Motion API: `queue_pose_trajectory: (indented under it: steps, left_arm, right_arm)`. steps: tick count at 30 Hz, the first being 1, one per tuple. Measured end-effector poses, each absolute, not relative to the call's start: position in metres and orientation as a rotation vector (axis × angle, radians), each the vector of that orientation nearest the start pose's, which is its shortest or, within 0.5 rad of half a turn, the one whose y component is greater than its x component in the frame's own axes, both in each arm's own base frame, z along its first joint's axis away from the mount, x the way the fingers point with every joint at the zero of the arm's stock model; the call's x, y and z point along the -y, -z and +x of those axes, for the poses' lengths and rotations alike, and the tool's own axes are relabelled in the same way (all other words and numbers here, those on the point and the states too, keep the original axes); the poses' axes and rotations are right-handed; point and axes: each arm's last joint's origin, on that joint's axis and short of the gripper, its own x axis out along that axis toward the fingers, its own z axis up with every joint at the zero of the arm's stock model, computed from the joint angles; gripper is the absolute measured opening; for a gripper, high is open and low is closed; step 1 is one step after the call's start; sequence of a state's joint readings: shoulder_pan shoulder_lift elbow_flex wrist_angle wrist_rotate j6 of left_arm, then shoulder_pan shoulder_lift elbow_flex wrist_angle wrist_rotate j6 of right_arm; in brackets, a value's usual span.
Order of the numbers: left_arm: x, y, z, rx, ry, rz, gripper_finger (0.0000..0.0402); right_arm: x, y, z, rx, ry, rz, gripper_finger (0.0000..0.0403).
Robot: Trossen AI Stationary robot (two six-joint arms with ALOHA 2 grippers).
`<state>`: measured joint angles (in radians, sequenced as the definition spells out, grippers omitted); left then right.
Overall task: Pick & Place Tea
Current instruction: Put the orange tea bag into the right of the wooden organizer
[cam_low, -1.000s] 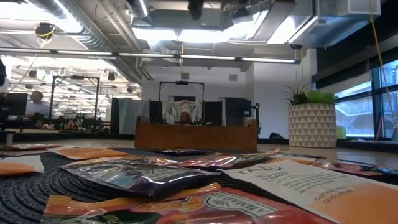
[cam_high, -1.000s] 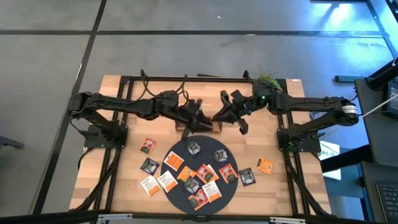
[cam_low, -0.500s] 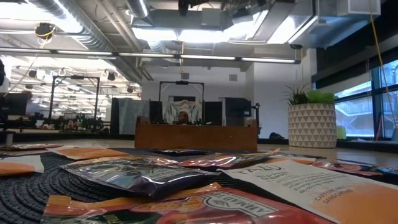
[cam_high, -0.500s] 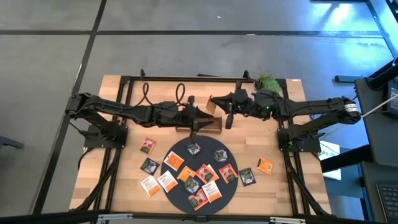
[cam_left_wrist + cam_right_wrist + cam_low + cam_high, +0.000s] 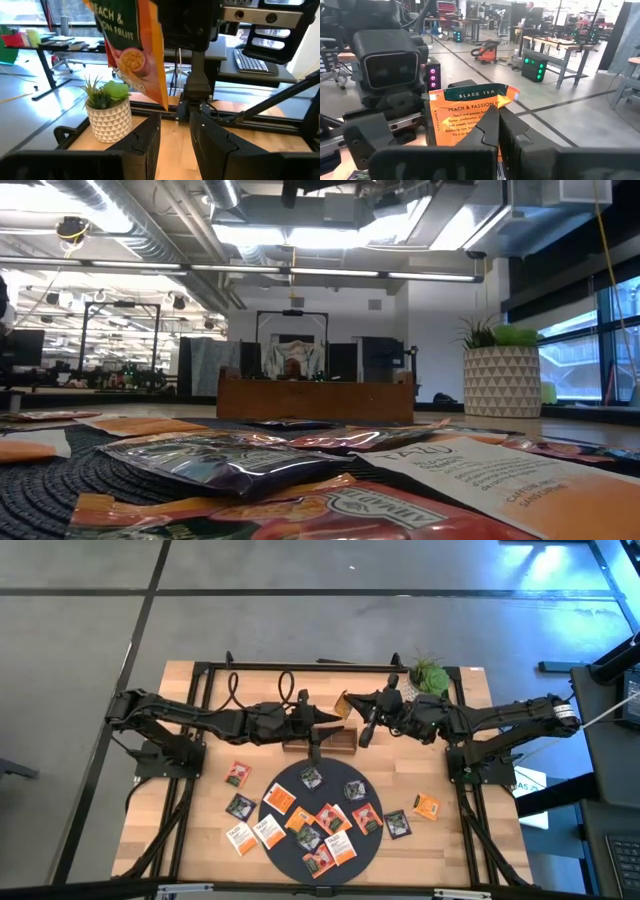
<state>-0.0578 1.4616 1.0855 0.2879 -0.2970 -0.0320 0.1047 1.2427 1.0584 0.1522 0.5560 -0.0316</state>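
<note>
Tea sachets [image 5: 318, 821] lie scattered over the dark round mat [image 5: 283, 842] and the table [image 5: 200, 830] around it. One orange sachet [image 5: 462, 122] hangs above the wooden tray [image 5: 345, 743], clenched in the right gripper [image 5: 496, 131]. The left gripper [image 5: 174, 137] faces it just beside, fingers [image 5: 145, 145] parted, holding nothing.

Sachets [image 5: 316, 818] on mat [image 5: 283, 845], before tray [image 5: 335, 743]

The sachet [image 5: 465, 122] held aloft is orange with a dark green band and a passion-fruit picture. Those on the black mat [image 5: 285, 840] are orange, red, black and white. Wooden tray [image 5: 340, 743] brown; plant pot [image 5: 109, 119] white, diamond-patterned.
</note>
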Motion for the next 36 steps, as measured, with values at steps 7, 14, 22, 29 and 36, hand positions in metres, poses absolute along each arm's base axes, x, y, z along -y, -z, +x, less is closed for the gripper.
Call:
queue_pose_trajectory:
  steps: [7, 14, 22, 29, 36]
  left_arm:
    - [0.0092, -0.3286, 0.3360, -0.027, -0.298, -0.032, 0.0102]
    - [0.0078, -0.3302, 0.3356, -0.009, -0.351, -0.035, 0.0102]
    - [0.0077, -0.3301, 0.3356, -0.009, -0.353, -0.035, 0.0084]
    - [0.0077, -0.3298, 0.3356, -0.014, -0.352, -0.014, 0.0026]
    - [0.0078, -0.3295, 0.3351, -0.031, -0.346, 0.044, 0.0008]
  right_arm:
    - [-0.0143, -0.3616, 0.2818, -0.044, 0.451, -0.020, 0.0006]
    - [-0.0183, -0.3571, 0.2872, -0.054, 0.436, -0.024, 0.0006]
    - [-0.0199, -0.3569, 0.2873, -0.054, 0.427, -0.022, 0.0006]
    - [-0.0199, -0.3564, 0.2874, -0.058, 0.424, -0.026, 0.0010]
    - [-0.0209, -0.3638, 0.2779, -0.049, 0.338, 0.004, 0.0082]
